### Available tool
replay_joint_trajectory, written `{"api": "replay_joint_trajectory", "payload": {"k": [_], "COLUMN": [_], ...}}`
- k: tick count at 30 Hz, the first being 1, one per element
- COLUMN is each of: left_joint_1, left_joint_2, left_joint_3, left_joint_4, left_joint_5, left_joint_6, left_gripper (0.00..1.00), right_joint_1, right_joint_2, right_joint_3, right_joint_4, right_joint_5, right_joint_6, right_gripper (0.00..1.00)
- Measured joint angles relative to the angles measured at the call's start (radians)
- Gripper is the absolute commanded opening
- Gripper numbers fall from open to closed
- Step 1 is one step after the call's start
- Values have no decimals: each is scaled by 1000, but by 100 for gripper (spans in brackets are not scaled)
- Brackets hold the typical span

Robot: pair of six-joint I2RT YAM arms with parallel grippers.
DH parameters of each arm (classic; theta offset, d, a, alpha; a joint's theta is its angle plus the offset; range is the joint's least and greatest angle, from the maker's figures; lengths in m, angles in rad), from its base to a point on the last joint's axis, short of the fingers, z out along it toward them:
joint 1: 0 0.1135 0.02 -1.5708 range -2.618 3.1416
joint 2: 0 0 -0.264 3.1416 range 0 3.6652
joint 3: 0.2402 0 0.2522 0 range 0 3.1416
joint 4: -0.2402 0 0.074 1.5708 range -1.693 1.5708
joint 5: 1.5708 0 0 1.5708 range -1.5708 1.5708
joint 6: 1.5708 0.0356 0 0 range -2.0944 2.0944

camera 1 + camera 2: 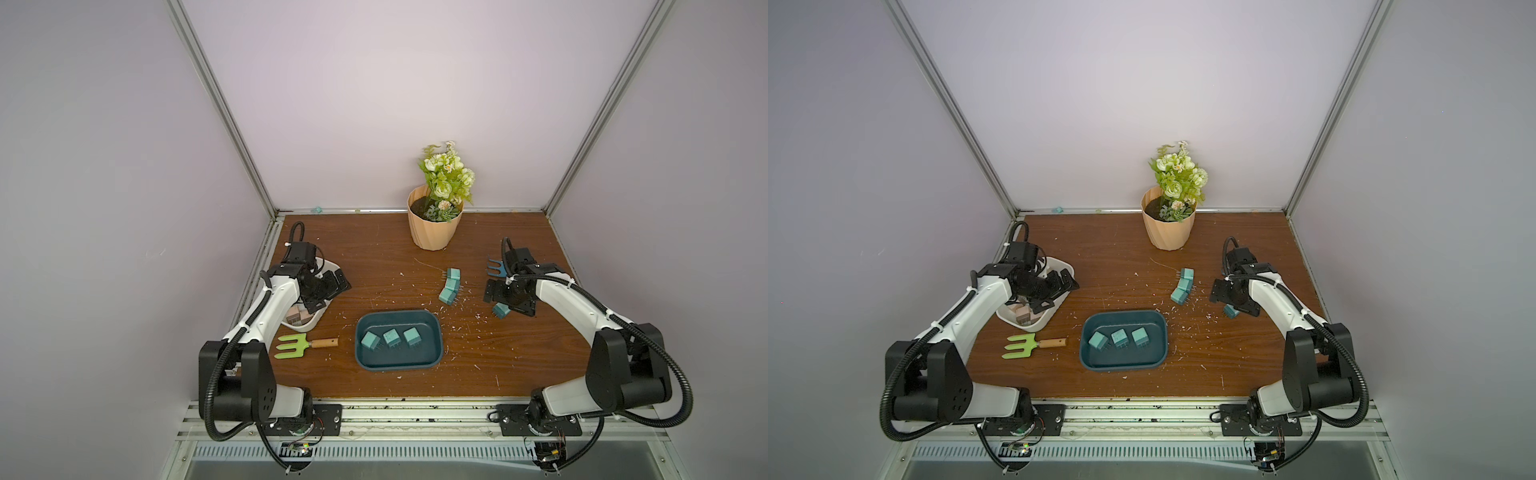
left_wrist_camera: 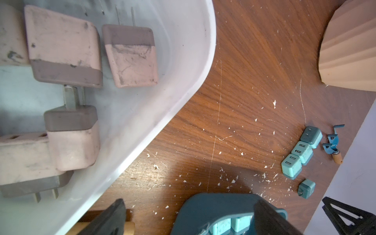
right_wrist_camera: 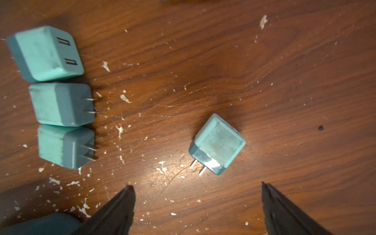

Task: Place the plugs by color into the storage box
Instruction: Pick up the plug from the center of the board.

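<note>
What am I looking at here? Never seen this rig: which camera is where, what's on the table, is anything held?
Two robot arms with two-finger grippers are mounted at the near edge of a wooden table. Two pictures are overhead views from one stereo camera. The other two come from a camera on each arm's wrist, looking out past the fingers.

The left gripper hangs open over the edge of a white tray holding pink plugs. The right gripper is open above a lone teal plug. Neither holds anything.

A row of three teal plugs lies nearby, and three other teal plugs sit in the dark teal tray. Also there: a flower pot, a green garden fork and a blue garden fork.
</note>
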State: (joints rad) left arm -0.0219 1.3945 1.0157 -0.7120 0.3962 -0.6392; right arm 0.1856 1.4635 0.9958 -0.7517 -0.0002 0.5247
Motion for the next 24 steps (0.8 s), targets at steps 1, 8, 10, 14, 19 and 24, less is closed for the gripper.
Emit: {"api": "replay_joint_trajectory", "payload": {"k": [1,8,10,14,19,24], "left_joint_1": [0,0,0,0,0,0], "left_joint_2": [0,-8,-10,-10,-10,-10], "left_joint_3": [-2,-18,-21,-21,-21,-21], "left_joint_4": [1,6,6,6,6,6], "left_joint_5": [0,0,0,1,1,2], "left_joint_6": [0,0,0,0,0,0], "left_gripper": [99,99,99,99,99,99], "right_joint_1": [-1,-4,-4,-4,-3,-3], "right_joint_2": [0,5,17,54,113,164], "right_joint_3": [-10,-62,-68,-71,-68,-45], "right_joint_4": [8,64,85,123,151,148], "right_joint_5": [0,-6,-17,-44,-84,-76], "right_joint_6": [10,44,40,26,-12,-61], "right_gripper": [99,99,98,97,95,95]}}
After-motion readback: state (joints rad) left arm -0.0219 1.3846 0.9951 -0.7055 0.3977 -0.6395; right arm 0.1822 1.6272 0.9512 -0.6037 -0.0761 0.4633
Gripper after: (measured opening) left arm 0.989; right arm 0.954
